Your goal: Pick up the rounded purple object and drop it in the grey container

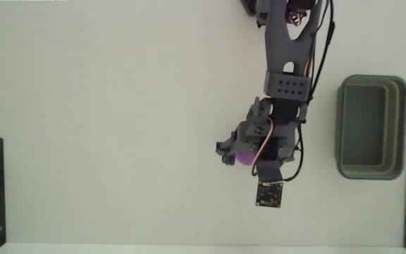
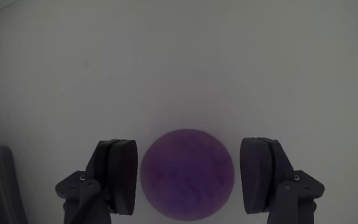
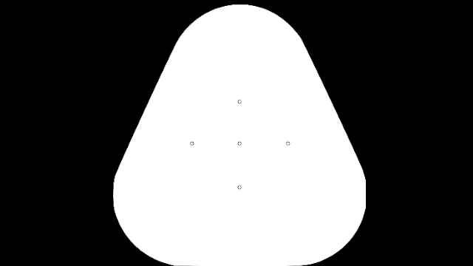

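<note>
A plain white table (image 1: pixel 118 127) fills the fixed view, matte and unmarked. On it at three o'clock, near the edge, sits the grey container (image 1: pixel 403 127), long side running twelve to six. Toward five o'clock of centre the rounded purple object (image 1: pixel 244 158) shows under the arm; whether it touches the surface cannot be told

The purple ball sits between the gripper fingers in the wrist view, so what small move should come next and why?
Probably close the gripper on the purple ball. In the wrist view the ball lies centred between the two fingers, with a thin gap at the right one and the left about touching, so the jaws look open. The grey container stands empty to the right in the fixed view.
</note>
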Robot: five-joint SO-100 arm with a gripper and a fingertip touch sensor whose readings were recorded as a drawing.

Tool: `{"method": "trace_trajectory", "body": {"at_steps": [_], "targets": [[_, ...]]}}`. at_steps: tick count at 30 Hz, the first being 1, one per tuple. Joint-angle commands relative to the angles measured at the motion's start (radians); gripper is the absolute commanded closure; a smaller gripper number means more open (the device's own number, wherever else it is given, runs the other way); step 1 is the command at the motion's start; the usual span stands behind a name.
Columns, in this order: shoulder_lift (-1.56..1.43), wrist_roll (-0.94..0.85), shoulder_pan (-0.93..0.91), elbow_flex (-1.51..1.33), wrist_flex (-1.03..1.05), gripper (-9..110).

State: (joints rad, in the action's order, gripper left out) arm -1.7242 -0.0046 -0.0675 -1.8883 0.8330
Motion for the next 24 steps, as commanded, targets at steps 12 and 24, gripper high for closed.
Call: {"method": "trace_trajectory", "body": {"at_steps": [12, 24], "targets": [[-0.025, 0.005, -0.009, -0.03, -0.053, -9], [-0.019, 0.005, -0.009, -0.058, -0.087, -9]]}}
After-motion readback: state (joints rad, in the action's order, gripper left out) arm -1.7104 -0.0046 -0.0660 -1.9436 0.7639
